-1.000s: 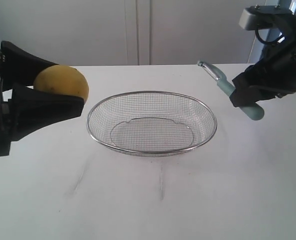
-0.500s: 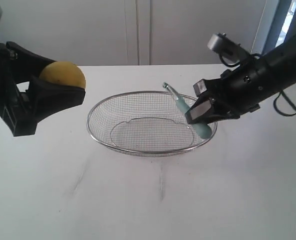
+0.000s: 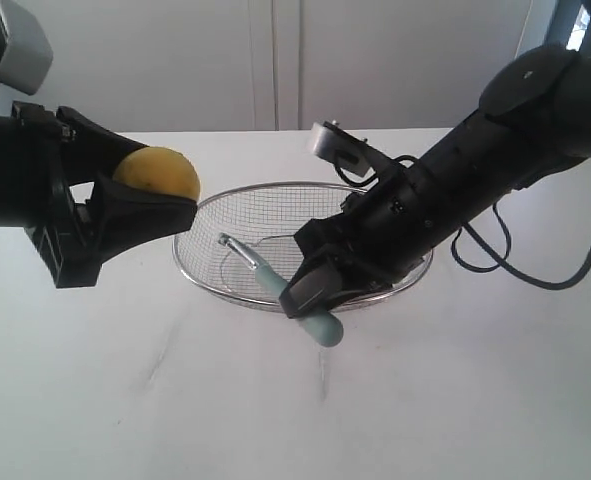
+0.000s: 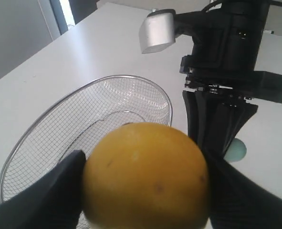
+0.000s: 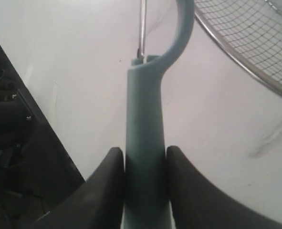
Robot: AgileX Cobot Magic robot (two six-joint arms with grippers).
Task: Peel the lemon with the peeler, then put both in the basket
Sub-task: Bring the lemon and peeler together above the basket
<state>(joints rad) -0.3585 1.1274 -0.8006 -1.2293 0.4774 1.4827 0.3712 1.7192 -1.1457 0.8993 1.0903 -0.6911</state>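
Observation:
The yellow lemon (image 3: 158,172) (image 4: 145,175) is held above the table just left of the basket, with my left gripper (image 3: 145,190) (image 4: 143,183) shut on it. The silver wire basket (image 3: 207,205) (image 4: 50,129) (image 5: 255,43) sits at the table's middle. My right gripper (image 3: 310,290) (image 5: 144,164) reaches across the basket's front rim and is shut on the teal handle of the peeler (image 3: 285,292) (image 5: 145,119). The peeler's metal blade head (image 3: 230,243) points left toward the lemon, a short gap away from it.
The white table (image 3: 295,400) extends in front of the basket. The right arm (image 3: 475,160) and its cable lie over the basket's right half. A white wall stands behind the table.
My right arm has swung the peeler from the far right, over the basket, down to its front-left rim. The left gripper has carried the lemon a little to the right, closer to the basket.

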